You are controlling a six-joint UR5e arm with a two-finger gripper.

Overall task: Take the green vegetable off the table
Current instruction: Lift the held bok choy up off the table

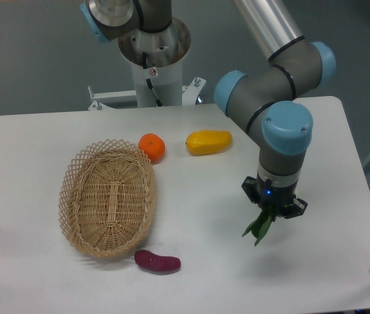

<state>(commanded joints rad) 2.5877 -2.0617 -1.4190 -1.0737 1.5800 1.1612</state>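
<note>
White table (191, 216) carries a wicker basket (108, 198); right of the basket, the arm bends down vertically, its gripper (273, 208) clenched on the bok choy (260, 226), leaves dangling above the tabletop.

The gripper (271, 210) clasps the bok choy (259, 226), its leaves hanging below the fingers above the table (329, 261). To the left lie a basket (108, 198), orange (152, 147), yellow fruit (209, 142) and purple vegetable (158, 261).
</note>
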